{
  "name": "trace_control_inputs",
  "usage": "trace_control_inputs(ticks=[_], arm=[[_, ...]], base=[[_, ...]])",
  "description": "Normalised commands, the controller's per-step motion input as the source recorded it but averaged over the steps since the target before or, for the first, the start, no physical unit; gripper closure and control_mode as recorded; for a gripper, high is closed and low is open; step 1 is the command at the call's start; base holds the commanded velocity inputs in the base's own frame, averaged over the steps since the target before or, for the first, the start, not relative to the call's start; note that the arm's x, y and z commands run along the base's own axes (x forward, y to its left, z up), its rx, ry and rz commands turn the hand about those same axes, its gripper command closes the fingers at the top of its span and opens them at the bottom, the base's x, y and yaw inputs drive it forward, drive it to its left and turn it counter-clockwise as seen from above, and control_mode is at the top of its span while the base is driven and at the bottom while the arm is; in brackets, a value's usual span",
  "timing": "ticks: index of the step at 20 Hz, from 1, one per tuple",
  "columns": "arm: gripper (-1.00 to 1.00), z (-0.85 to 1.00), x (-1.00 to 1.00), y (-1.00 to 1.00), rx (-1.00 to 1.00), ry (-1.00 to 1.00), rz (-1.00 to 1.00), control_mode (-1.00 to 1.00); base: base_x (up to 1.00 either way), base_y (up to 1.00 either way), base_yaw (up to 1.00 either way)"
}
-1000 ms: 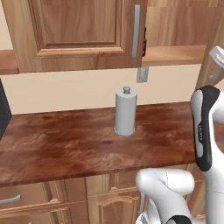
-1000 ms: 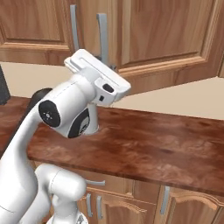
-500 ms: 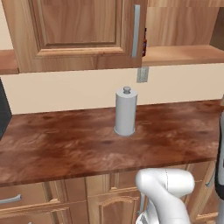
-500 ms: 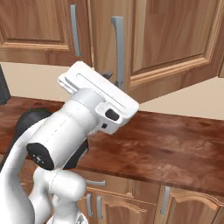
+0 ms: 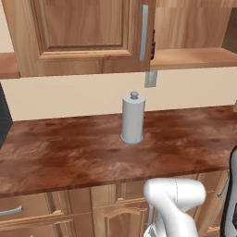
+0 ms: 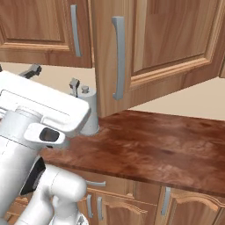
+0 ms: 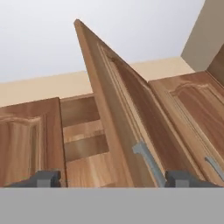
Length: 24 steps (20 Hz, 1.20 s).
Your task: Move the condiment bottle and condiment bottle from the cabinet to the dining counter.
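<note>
The wooden wall cabinet (image 5: 78,37) has its right side open, and on its shelf (image 5: 194,58) a thin strip of a dark condiment bottle (image 5: 153,46) with red on it peeks out beside the closed door's silver handle. In the right base view the open door (image 6: 167,39) hangs forward with its bar handle (image 6: 117,57). My gripper (image 6: 53,78) is below and left of that handle, open and empty. In the hand view my gripper (image 7: 113,178) looks up at the door's edge (image 7: 109,109) and the inner shelves (image 7: 83,135). The dining counter is out of view.
A grey cylinder holder (image 5: 133,118) stands upright on the wall-side worktop (image 5: 69,152), close behind my hand in the right base view (image 6: 90,114). Drawer cabinets (image 5: 28,217) run below the worktop. A wall outlet (image 5: 150,78) sits under the shelf.
The cabinet door has swung further open. My hand has come off its handle and dropped down to the left, and the jaws have gone from shut to open.
</note>
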Motion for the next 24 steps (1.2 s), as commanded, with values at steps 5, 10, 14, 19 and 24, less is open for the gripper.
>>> trace_control_inputs(ticks=[5,10,14,19,24], arm=[[-1.0,0.04,-0.11,1.0,-0.28,0.02,-0.03,-1.0],[-1.0,0.0,0.68,1.0,-0.25,0.22,-0.13,-1.0],[-1.0,-0.02,0.99,0.77,-0.16,0.33,-0.18,-1.0],[-1.0,-0.14,1.0,0.11,0.0,0.22,-0.25,-1.0],[-1.0,-0.22,0.85,-0.29,0.0,0.21,-0.38,-1.0]], base=[[0.0,0.0,0.0],[0.0,0.0,0.0],[0.0,0.0,0.0],[0.0,0.0,0.0],[0.0,0.0,0.0]])
